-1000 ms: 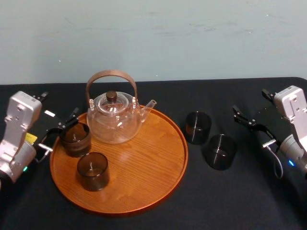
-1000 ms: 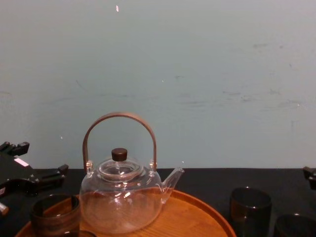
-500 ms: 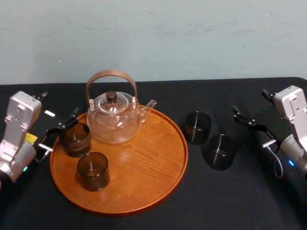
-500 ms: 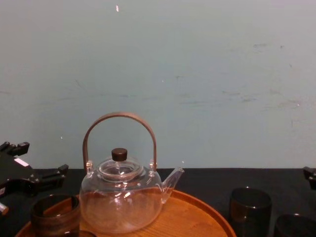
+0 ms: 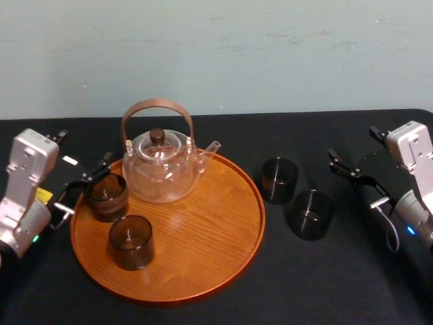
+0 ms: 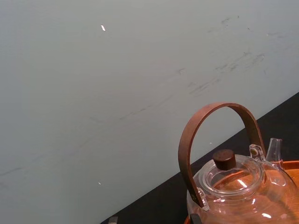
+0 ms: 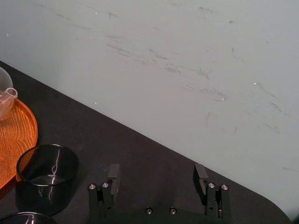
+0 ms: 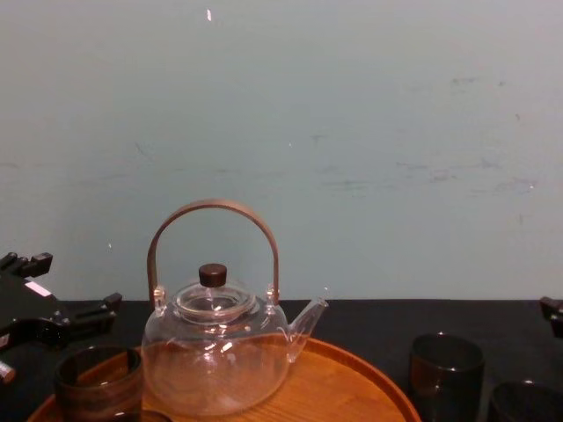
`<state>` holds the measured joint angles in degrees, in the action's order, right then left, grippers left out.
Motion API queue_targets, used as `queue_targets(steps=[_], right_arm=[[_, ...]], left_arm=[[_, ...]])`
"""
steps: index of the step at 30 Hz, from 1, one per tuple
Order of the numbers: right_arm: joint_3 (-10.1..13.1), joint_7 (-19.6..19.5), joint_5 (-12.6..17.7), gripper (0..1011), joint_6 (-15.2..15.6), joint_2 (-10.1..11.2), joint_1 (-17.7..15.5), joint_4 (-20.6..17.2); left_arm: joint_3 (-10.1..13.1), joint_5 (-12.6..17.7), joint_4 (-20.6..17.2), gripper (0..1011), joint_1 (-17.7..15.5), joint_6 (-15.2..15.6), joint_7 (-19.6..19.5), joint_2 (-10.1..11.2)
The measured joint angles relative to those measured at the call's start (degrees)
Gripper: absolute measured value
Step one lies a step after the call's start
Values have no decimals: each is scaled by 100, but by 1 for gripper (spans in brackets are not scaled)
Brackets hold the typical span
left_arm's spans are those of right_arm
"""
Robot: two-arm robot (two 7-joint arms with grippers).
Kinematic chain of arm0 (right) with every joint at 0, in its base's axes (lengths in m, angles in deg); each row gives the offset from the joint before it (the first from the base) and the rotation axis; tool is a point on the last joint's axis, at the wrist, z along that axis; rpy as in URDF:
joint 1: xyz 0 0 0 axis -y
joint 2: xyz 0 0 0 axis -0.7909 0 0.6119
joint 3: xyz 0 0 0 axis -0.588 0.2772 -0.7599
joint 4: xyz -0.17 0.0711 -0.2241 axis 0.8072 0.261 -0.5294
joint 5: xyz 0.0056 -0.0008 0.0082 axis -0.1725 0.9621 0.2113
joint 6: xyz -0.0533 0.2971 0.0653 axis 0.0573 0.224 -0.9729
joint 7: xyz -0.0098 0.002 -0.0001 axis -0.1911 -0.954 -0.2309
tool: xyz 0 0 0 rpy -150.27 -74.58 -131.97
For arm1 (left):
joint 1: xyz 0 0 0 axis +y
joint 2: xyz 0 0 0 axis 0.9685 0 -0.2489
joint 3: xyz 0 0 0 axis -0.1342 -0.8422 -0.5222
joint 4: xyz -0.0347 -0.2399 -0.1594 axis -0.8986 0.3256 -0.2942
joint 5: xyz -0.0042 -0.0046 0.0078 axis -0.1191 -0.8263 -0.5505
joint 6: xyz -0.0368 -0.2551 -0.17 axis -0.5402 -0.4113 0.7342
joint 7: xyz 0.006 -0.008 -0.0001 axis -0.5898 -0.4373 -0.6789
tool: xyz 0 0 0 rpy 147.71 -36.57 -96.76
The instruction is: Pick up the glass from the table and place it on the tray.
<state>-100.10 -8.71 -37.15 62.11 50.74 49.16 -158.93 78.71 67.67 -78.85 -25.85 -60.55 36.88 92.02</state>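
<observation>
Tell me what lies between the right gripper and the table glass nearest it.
Nothing: in the head view, bare black table separates the open right gripper from that glass.

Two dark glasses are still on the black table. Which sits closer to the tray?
The rear dark smoky-brown glass tumbler, right beside the round orange-brown wooden tray's rim; the other tumbler stands farther right.

Smoky glass [image 5: 279, 180] upright on black table [image 5: 352, 284], just right of wooden tray [image 5: 203, 237]; twin glass [image 5: 311, 214] beside it.
</observation>
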Motion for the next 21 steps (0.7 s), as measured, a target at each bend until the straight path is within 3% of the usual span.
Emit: queue_targets(steps=[17,21], right_arm=[[0,0,0,1002,0,0,0,0],[130,115,111,1002,4,-5,-65,-52]], left_arm=[[0,0,0,1002,0,0,0,0],[0,0,0,1001,0,0,0,0]])
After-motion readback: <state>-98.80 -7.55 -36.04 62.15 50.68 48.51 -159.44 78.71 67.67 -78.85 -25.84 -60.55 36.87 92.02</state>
